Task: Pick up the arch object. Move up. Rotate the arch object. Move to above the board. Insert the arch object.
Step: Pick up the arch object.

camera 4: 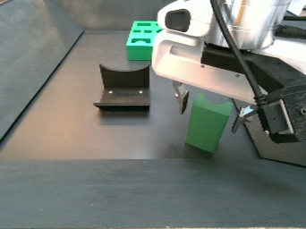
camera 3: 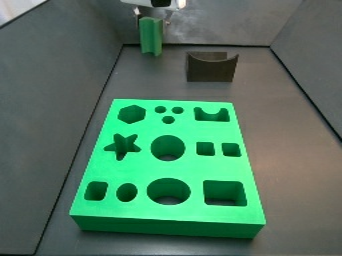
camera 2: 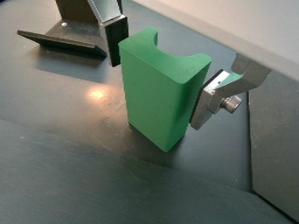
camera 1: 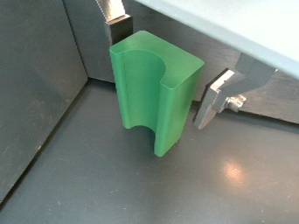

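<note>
I read this as the pick-up step — my gripper [camera 2: 163,70] straddles the arch object [camera 2: 162,87] standing upright on the floor beyond the board [camera 3: 167,160], fingers spread and not yet clamped — so next I'd close, then lift.

dark floor [camera 3: 54,150] carries the board [camera 3: 167,160], fixture [camera 3: 209,66], seemingly the arch object [camera 3: 151,37].

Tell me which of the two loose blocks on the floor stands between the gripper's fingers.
The green arch object, upright at the far end, with the gripper straddling it. The dark brown notched block stands apart, nearer the board.
</note>
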